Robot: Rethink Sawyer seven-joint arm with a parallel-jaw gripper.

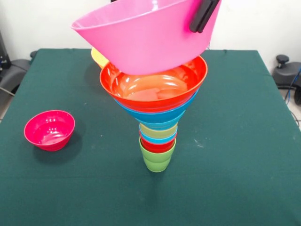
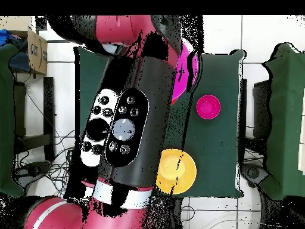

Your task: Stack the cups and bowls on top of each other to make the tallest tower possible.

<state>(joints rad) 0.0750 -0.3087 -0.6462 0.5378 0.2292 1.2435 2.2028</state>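
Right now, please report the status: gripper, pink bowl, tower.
Gripper shut on large pink bowl's rim, bowl tilted above tower. Red-orange bowl on top of tower. Small magenta bowl and yellow-orange bowl apart on table.

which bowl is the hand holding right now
The large pink bowl, tilted in the air above the tower, the hand clamped on its rim; the small magenta bowl sits alone on the table.

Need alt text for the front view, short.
A large pink bowl, tilted and gripped at its rim by the black tool, hangs just above a funnel-shaped tower of stacked cups and bowls on a green table. The tower's top is a red-orange bowl, its base a lime green cup. A small magenta bowl sits apart, left.
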